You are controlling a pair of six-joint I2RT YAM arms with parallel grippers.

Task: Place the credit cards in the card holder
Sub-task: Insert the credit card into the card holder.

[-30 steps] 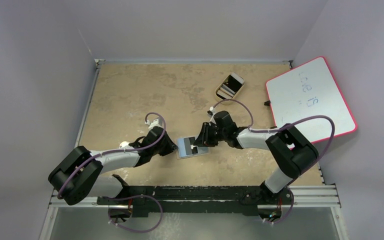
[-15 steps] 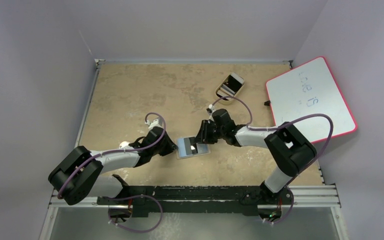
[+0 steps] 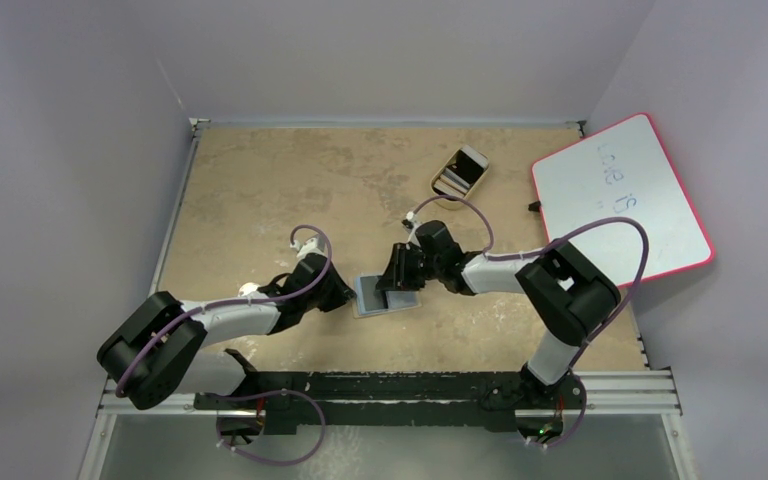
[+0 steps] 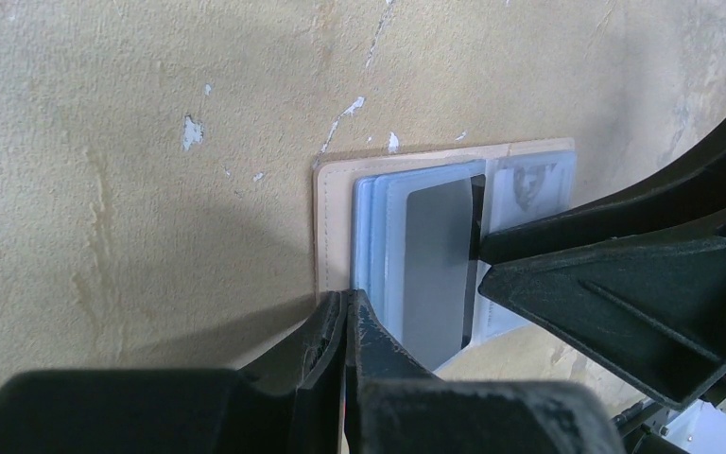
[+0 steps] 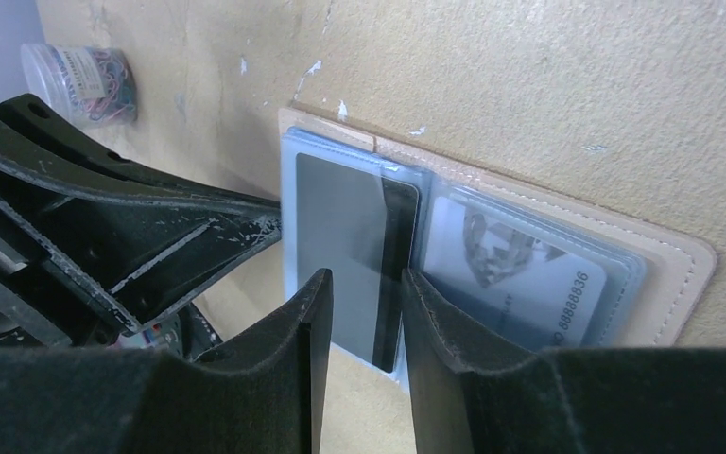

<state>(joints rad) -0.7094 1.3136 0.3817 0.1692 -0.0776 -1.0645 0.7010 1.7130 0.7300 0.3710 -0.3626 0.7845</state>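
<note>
Just ahead of the right pincer [image 5: 367,284], half open and gripping nothing, the credit card [image 5: 345,236] lies lengthwise toward it in the card holder [image 5: 685,270], opposite the closed left pincer [image 4: 345,305].

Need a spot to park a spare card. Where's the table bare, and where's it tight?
Bare: the far-left stretch of the tan table, from its left edge to the tan oval tray, and the near-right strip between the tan wallet and the pink-edged whiteboard, under the right arm. Tight: the centre, where left gripper and right gripper meet over the wallet.
</note>
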